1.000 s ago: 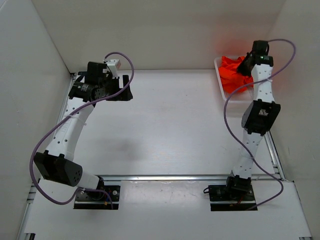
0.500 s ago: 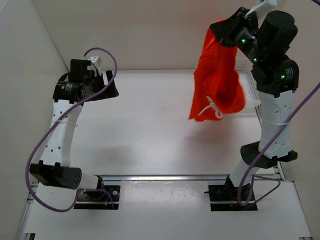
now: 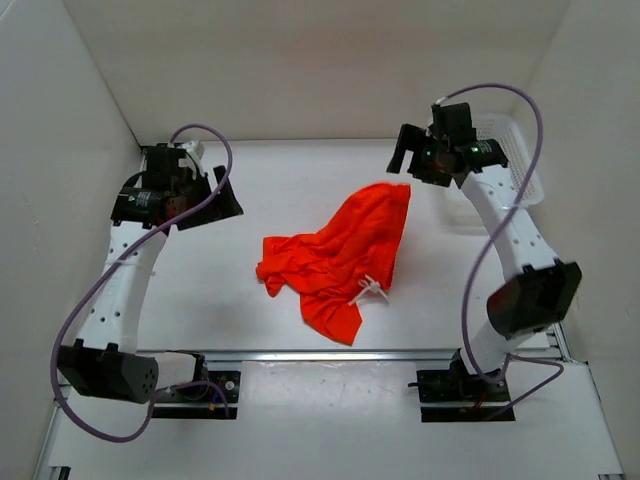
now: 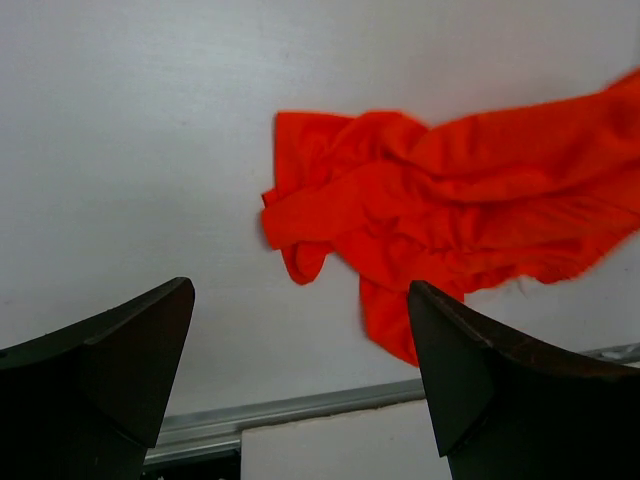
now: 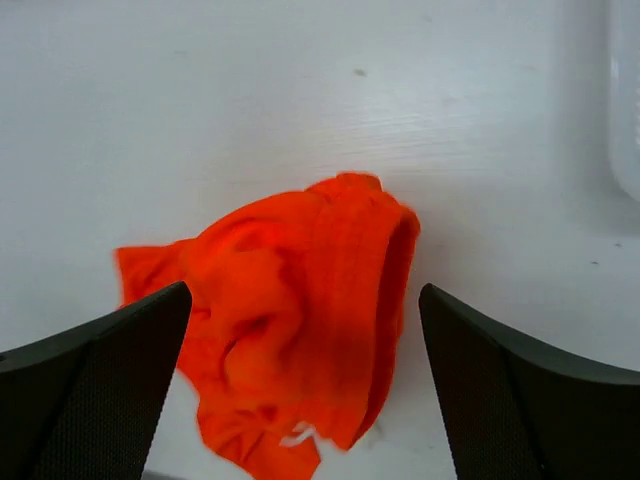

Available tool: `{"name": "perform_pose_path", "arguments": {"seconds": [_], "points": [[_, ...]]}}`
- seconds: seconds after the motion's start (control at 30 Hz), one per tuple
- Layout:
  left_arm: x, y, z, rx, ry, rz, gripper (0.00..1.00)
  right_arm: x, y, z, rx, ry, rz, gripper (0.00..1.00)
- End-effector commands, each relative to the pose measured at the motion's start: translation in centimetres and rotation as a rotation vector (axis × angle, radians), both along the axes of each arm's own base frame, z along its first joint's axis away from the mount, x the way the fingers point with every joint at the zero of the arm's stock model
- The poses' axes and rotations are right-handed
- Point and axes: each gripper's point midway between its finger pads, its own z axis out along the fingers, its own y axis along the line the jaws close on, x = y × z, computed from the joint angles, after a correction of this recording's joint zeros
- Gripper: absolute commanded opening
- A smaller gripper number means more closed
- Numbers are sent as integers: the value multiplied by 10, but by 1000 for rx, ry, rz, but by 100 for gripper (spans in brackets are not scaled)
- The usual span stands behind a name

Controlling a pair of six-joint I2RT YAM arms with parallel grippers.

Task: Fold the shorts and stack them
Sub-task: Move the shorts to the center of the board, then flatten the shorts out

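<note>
Since half a second ago, the crumpled orange fabric shorts are no longer dangling from the right gripper; they're lying bunched on the white table, with it and the left gripper both gaping empty. Flattening is probably coming next, needing corner pinches

Lab: white walls enclosing table
</note>
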Motion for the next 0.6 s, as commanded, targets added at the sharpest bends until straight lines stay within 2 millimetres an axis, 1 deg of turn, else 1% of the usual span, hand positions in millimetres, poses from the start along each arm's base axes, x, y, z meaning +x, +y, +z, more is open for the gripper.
{"name": "perform_pose_path", "arguments": {"seconds": [0.0,0.03,0.07,0.1,0.13,0.17,0.2,0.23,0.27,0.3,0.33,0.37,0.4,0.43,0.47,0.5,0.53,0.57], "points": [[-12,-14,-33,-37,92,-26,99,4,-46,-74,-88,218,-135,100],[-19,-18,-44,-33,118,-43,99,-1,-49,-58,-73,146,-144,100],[-30,-20,-70,-56,190,-26,99,-9,-47,-59,-76,130,-138,100],[-37,-33,-74,-112,183,-62,99,-18,-42,-60,-65,121,-130,100],[-43,-41,-85,-148,208,-67,99,-32,-46,-81,-71,162,-136,100],[-61,-53,-115,-193,297,-60,99,-47,-37,-76,-65,137,-105,100],[-66,-63,-124,-221,313,-67,99,-58,-32,-84,-56,160,-89,100],[-65,-72,-129,-243,307,-69,99,-77,-31,-104,-62,209,-85,100],[-70,-82,-140,-236,332,-81,99,-92,-19,-116,-61,243,-43,100],[-74,-87,-156,-237,385,-52,99,-103,-15,-128,-66,274,-31,98],[-73,-92,-161,-230,394,-55,99,-121,-12,-154,-80,336,-13,97],[-74,-99,-166,-222,407,-75,99,-134,-4,-162,-76,364,-1,95],[-76,-115,-162,-222,406,-120,95,-141,-3,-173,-79,391,-1,95],[-78,-123,-170,-203,437,-131,90,-149,-4,-181,-72,420,-6,94],[-80,-131,-171,-190,445,-146,83,-161,-4,-196,-72,458,-20,94],[-88,-152,-166,-189,440,-209,77,-167,0,-202,-47,483,-9,94],[-93,-160,-174,-161,460,-234,59,-170,1,-203,-29,487,-8,94],[-100,-169,-178,-149,470,-269,55,-178,0,-210,-16,507,-17,94]]}}
